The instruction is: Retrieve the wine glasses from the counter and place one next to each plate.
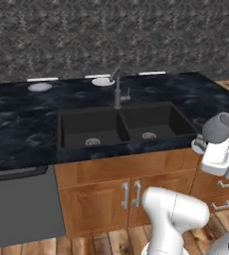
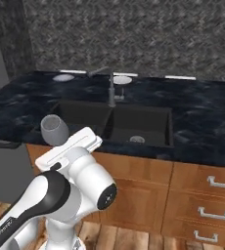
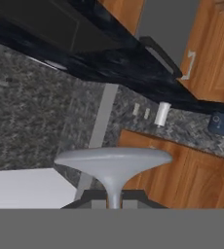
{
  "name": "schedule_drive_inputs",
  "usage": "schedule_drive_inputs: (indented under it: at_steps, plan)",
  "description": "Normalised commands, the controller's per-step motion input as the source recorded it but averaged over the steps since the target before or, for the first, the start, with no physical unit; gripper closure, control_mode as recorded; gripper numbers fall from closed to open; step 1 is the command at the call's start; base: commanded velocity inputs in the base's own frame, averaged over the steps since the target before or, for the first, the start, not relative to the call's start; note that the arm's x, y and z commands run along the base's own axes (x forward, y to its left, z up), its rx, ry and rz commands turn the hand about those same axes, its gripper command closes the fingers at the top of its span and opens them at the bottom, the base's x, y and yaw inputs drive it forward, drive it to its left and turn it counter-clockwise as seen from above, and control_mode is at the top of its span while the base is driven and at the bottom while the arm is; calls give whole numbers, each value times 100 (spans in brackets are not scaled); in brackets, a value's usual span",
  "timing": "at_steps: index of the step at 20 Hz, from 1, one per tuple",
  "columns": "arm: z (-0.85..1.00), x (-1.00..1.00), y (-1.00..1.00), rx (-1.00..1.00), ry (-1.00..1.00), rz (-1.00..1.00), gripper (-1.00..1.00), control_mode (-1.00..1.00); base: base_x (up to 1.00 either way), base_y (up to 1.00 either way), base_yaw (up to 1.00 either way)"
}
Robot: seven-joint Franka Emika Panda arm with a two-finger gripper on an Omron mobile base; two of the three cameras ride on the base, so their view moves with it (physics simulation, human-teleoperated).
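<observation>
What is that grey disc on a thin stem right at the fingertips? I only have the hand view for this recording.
Observer: It is part of a wine glass. The base views show its rounded bowl sticking out of the gripper, which is shut on it.
Operator: Where is it being held, relative to the counter?
Observer: Off the counter, out in front of the cabinet fronts and to the right of the sink as the left base view shows it.
Operator: And the plates?
Observer: Two plates, one and the other, lie at the back of the counter near the wall, behind the sink. Neither has a glass next to it.
</observation>
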Motion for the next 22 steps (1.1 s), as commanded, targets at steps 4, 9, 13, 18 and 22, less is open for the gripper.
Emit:
schedule_drive_inputs:
  at_steps: [4,9,13,18,22]
  plan:
    - [0,0,0,0,0,0,100,100,-4,-100,16]
    - [0,0,0,0,0,0,100,100,-11,-100,9]
    - [0,0,0,0,0,0,100,100,-16,-100,7]
    - [0,0,0,0,0,0,100,100,-22,-100,4]
    - [0,0,0,0,0,0,100,100,-21,-100,1]
